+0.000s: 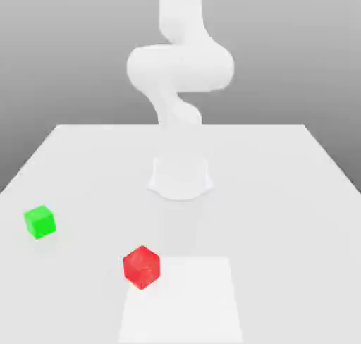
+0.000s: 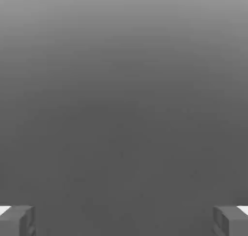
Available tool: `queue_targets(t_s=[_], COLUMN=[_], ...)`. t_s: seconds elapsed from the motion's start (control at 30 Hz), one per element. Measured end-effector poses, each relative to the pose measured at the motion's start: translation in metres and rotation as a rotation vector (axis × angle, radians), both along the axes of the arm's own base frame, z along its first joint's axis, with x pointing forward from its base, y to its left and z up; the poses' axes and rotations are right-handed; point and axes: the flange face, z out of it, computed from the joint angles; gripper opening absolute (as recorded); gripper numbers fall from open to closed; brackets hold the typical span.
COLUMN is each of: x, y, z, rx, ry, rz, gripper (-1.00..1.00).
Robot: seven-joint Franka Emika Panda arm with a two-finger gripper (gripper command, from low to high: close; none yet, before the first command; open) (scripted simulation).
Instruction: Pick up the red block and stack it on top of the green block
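Observation:
The red block (image 1: pixel 142 267) rests on the white table near the front, a little to the exterior view's left of centre, turned so one corner faces the camera. Farther toward the exterior view's left lies the smaller green block (image 1: pixel 40 221), well apart from the red one. My arm (image 1: pixel 180 68) rises from its round base at the table's middle and bends upward out of the picture. In the hand view my gripper (image 2: pixel 124 220) is open: its two grey fingertips (image 2: pixel 17 220) stand far apart with nothing between them, against a plain grey background.
The arm's round base (image 1: pixel 180 177) stands at the middle of the white table (image 1: pixel 282 194). A brighter white square patch (image 1: pixel 185 300) marks the table surface at the front, just to the exterior view's right of the red block.

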Motion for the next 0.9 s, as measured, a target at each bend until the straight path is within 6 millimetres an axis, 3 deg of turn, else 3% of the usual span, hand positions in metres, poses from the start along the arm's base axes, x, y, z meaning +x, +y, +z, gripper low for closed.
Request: queue_targets(t_s=[0.13, 0.27, 0.4, 0.57, 0.67, 0.9], x=[0.041, 0.058, 0.051, 0.011, -0.013, -0.013], y=[-0.021, -0.033, -0.041, -0.051, -0.057, -0.059], z=[-0.099, -0.199, -0.300, -0.407, -0.448, -0.486], rx=[-0.057, -0.115, -0.179, -0.258, -0.293, -0.304], ry=[0.144, 0.281, 0.422, 0.591, 0.661, 0.668], rz=[0.132, 0.270, 0.421, 0.615, 0.700, 0.718], gripper=[0.00, 0.00, 0.00, 0.00, 0.00, 0.00])
